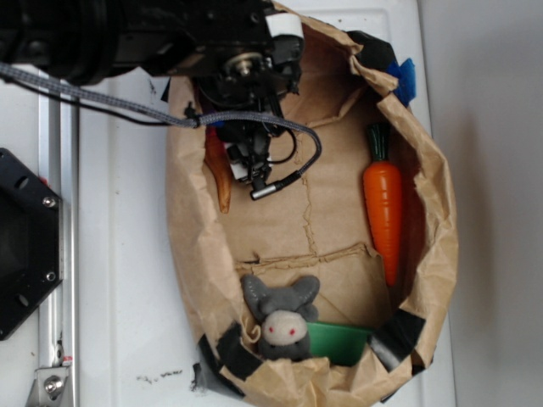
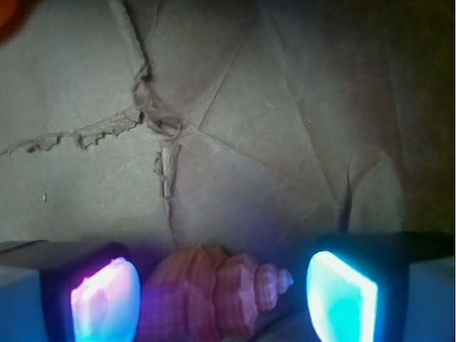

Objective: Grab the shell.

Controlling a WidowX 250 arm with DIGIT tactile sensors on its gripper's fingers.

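The shell (image 2: 214, 296) is pinkish-tan and ridged, and in the wrist view it lies between my gripper's (image 2: 222, 301) two glowing pads. Its spiral tip points at the right pad (image 2: 342, 296) with a clear gap; its wide body sits close to the left pad (image 2: 105, 299). The gripper is open. In the exterior view the shell (image 1: 220, 180) is a tan-orange sliver along the left wall of the paper-lined tray, its thin point toward the camera. The gripper (image 1: 240, 159) hangs over its wide end and hides that end.
The crumpled brown paper tray (image 1: 191, 254) has raised walls all round. An orange carrot (image 1: 383, 212) with a green top lies along the right wall. A grey plush toy (image 1: 282, 318) and a green block (image 1: 338, 341) sit at the near end. A braided cable (image 1: 127, 106) runs to the arm.
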